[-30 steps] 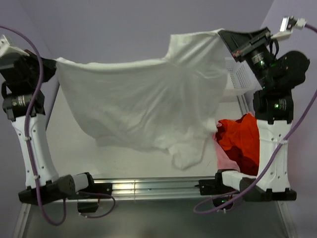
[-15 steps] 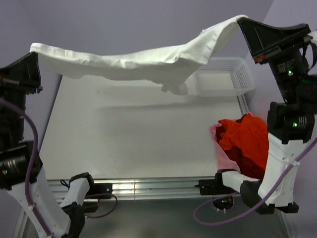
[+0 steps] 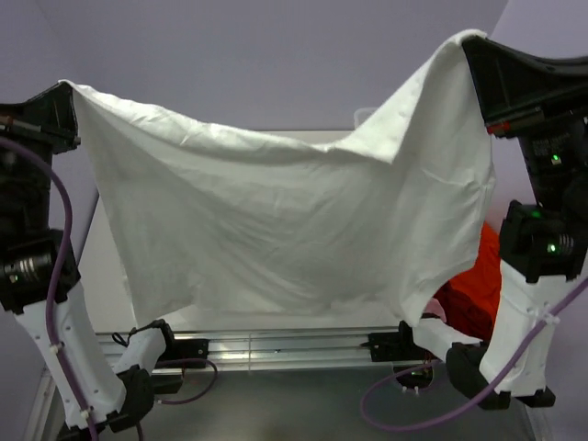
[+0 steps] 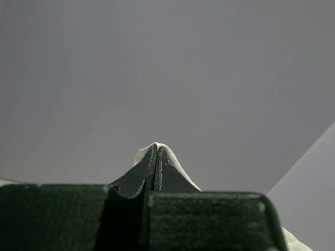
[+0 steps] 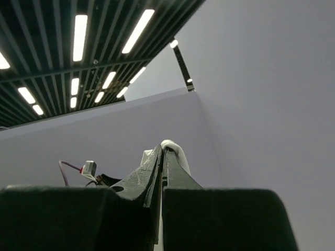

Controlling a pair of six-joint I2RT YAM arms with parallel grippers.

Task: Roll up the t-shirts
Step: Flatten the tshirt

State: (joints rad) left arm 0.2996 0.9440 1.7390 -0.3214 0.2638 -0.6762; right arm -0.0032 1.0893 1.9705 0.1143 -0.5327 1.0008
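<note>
One white t-shirt (image 3: 276, 220), lifted above the table (image 3: 95, 248) and spread wide between both arms; its top edge sags in the middle and its lower edge hangs over the near side, and contact with the table cannot be told. The left gripper (image 3: 66, 87), raised at upper left, has its jaws pressed together on one top corner, with white cloth pinched at the tips. The right gripper (image 3: 469, 41), raised higher at upper right, has its jaws clamped on the opposite corner. The orange-red t-shirts (image 3: 476, 280) are heaped at the table's right side beside the right arm, partly hidden behind the hanging white cloth.
</note>
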